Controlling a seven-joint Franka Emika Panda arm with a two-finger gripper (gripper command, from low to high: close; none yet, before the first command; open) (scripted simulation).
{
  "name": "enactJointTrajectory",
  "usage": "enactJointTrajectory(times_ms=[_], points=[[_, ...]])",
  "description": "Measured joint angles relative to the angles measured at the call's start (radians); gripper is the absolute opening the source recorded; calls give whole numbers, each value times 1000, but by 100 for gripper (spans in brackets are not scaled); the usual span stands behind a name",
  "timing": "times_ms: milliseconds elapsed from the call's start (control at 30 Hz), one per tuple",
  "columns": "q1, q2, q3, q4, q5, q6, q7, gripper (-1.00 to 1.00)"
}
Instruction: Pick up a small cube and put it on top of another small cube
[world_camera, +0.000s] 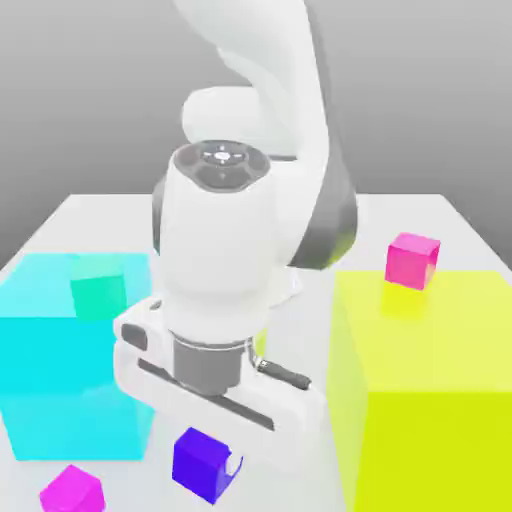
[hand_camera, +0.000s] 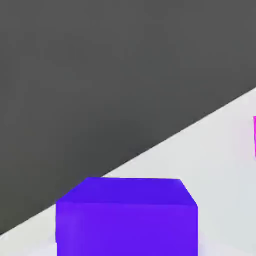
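no box, bowl or tray stands on the pale desk (world_camera: 90, 215); it carries only blocks. the white arm (world_camera: 270, 120) comes down from the top of the exterior view and bends so that its hand hangs low over the near part of the desk, wrist pointing downward. the gripper (world_camera: 228, 468) sits at the right edge of the small indigo cube (world_camera: 203, 463), and a pale fingertip shows against that cube's right face. the fingers are closed, and they look to be pinching the small indigo cube, though only that one fingertip can be made out against it. in the exterior view the cube lies near the front edge, between the big cyan block (world_camera: 70, 360) on the exterior view's left and the big yellow block (world_camera: 430, 390) on the exterior view's right, close to both yet touching neither. it sits upright, turned a little so that one vertical edge faces the camera; being a cube, it has no long axis. in the hand view the same cube (hand_camera: 127, 217) shows its flat top and one broad face, with the desk (hand_camera: 215, 150) behind it. the small teal cube (world_camera: 98, 292) is seen against the cyan block, right beside the hand's left end in the exterior view. one small magenta cube (world_camera: 72, 490) lies on the desk just left of the indigo one, and another (world_camera: 412, 260) sits farther back, by the yellow block's top.
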Motion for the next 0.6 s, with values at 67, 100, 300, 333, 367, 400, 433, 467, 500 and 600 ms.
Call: enactJointTrajectory(times_ms=[67, 100, 300, 333, 367, 400, 433, 467, 500, 600], points=[[-33, -72, -15, -7, 21, -65, -18, -100], [-48, -108, -20, -10, 33, -99, -22, -100], [-119, -326, -62, -32, 113, -304, -28, -100], [-127, -362, -72, -36, 125, -338, -27, -100], [-135, -398, -84, -40, 137, -373, -27, -100], [-144, -434, -95, -44, 148, -406, -26, -100], [-153, -471, -106, -47, 160, -442, -25, -100], [-158, -483, -112, -63, 166, -439, -24, -100], [-161, -481, -114, -85, 169, -416, -24, -100], [-169, -452, -112, -156, 174, -316, -27, 100]])
